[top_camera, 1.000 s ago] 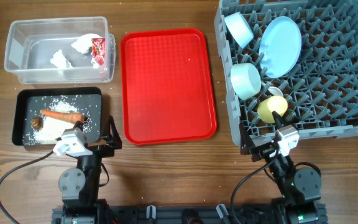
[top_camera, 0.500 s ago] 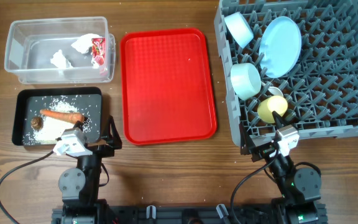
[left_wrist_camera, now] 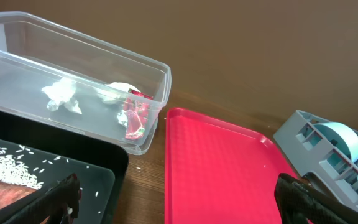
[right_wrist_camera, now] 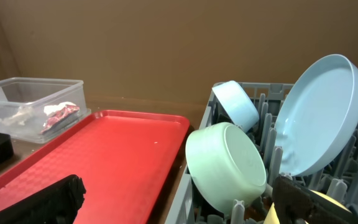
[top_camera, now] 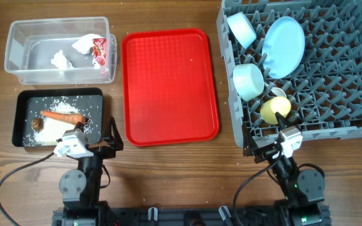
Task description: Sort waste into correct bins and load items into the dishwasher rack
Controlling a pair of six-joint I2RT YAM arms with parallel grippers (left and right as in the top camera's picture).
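The clear tub [top_camera: 11,59] at far left holds a red-and-white wrapper [top_camera: 98,51] and crumpled white paper [top_camera: 83,44]. The black tray [top_camera: 58,93] below it holds an orange carrot [top_camera: 63,116], a brown lump [top_camera: 38,123] and rice grains [top_camera: 61,103]. The grey rack [top_camera: 307,129] at right holds a pale bowl [top_camera: 241,29], a pale blue plate [top_camera: 283,37], a mint-green bowl [top_camera: 248,81] and a yellow cup [top_camera: 275,110]. My left gripper [top_camera: 102,143] is open and empty near the black tray's front corner. My right gripper [top_camera: 264,145] is open and empty before the rack's front left corner. I can make out the spoon.
A bare red serving tray [top_camera: 168,81] lies between the bins and the rack. Both arm bases stand at the table's front edge. In the right wrist view the mint bowl [right_wrist_camera: 225,165] and plate [right_wrist_camera: 319,115] lean on the rack's pegs.
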